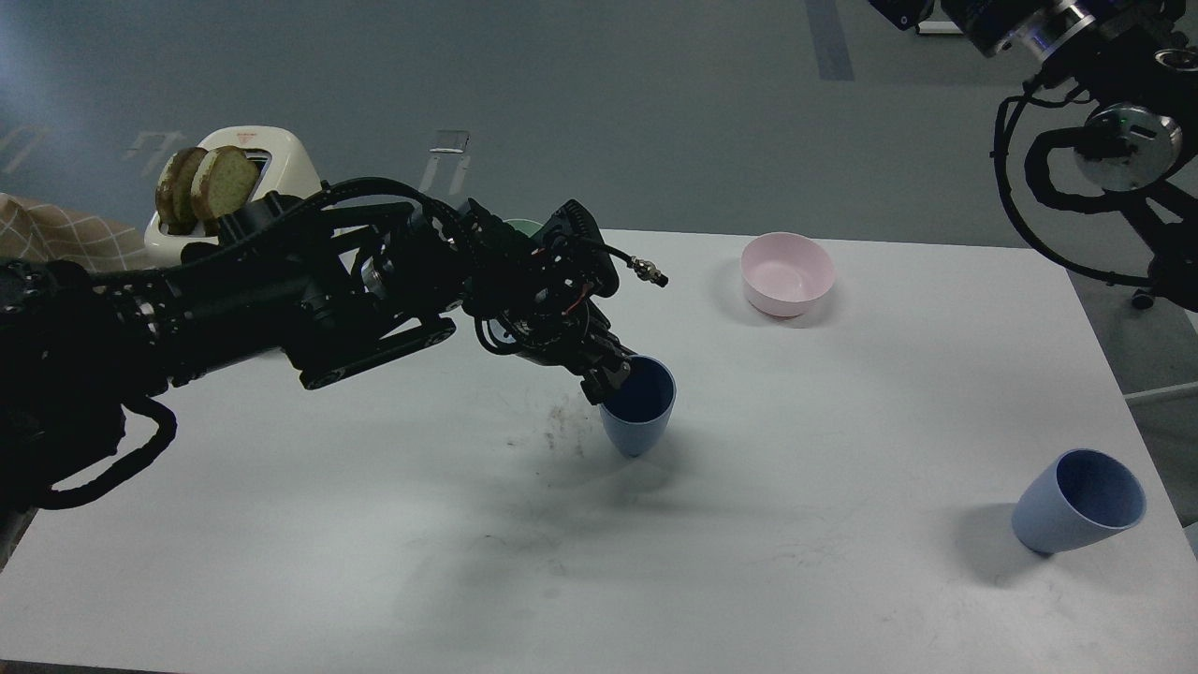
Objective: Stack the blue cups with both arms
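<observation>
One pale blue cup stands upright at the middle of the white table, its dark blue inside showing. My left gripper reaches in from the left and is shut on this cup's far-left rim, one finger inside it. I cannot tell whether the base touches the table. The second blue cup stands upright near the table's right front edge, mouth facing up, with nothing touching it. My right arm hangs high at the top right. Its far end is cut off by the top edge.
A pink bowl sits at the back centre-right. A mint-green bowl is mostly hidden behind my left arm. A white toaster with two bread slices stands at the back left. Dark smudges mark the table left of the held cup.
</observation>
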`<action>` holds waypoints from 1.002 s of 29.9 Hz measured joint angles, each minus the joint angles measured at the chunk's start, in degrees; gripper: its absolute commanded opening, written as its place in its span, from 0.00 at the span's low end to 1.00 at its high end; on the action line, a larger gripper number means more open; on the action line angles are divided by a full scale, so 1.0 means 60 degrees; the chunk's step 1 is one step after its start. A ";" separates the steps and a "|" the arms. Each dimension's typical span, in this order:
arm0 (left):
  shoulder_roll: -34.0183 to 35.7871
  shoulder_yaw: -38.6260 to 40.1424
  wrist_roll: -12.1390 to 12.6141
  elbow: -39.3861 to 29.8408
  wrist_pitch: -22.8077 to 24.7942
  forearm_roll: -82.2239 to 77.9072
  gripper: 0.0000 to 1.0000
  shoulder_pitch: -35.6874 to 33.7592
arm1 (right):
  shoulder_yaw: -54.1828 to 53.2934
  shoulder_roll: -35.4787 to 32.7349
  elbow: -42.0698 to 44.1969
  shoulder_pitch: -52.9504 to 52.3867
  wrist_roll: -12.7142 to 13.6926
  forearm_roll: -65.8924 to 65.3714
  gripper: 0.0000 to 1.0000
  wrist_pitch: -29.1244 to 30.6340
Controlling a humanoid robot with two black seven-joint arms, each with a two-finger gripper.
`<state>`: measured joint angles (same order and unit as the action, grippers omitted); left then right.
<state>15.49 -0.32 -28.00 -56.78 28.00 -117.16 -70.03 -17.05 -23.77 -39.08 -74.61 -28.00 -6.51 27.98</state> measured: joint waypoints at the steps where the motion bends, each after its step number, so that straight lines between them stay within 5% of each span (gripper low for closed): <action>1: -0.0002 -0.0010 0.0000 0.0001 0.0000 0.0006 0.00 0.0032 | 0.0000 -0.0003 0.0000 0.0006 0.0000 0.0000 1.00 0.0000; 4: -0.0003 -0.0016 0.0000 0.0002 -0.0002 0.0016 0.00 0.0084 | 0.0000 -0.0008 -0.0006 0.0023 0.0000 0.0000 1.00 0.0001; 12: -0.0003 -0.0026 0.0000 0.0001 0.0001 0.0124 0.76 0.0093 | 0.0001 -0.0043 -0.0019 0.0069 0.0000 0.0001 1.00 0.0004; 15: 0.0040 -0.0015 0.0000 0.0002 0.0001 0.0176 0.87 0.0090 | 0.0013 -0.0074 -0.0026 0.0070 0.0000 0.0009 1.00 0.0004; 18: 0.0079 0.0029 0.0000 0.0001 0.0001 0.0385 0.94 0.0025 | 0.0015 -0.0102 -0.0034 0.0071 0.0000 0.0013 1.00 0.0004; 30: 0.1138 0.0555 0.0001 -0.0155 0.0000 0.4234 0.97 -0.1427 | 0.0686 -0.1214 -0.0496 0.0006 0.0000 -0.0276 1.00 0.0005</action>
<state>22.32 3.01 -27.99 -57.71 28.00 -91.76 -78.59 -12.94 -31.05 -42.05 -74.57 -28.00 -8.16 28.01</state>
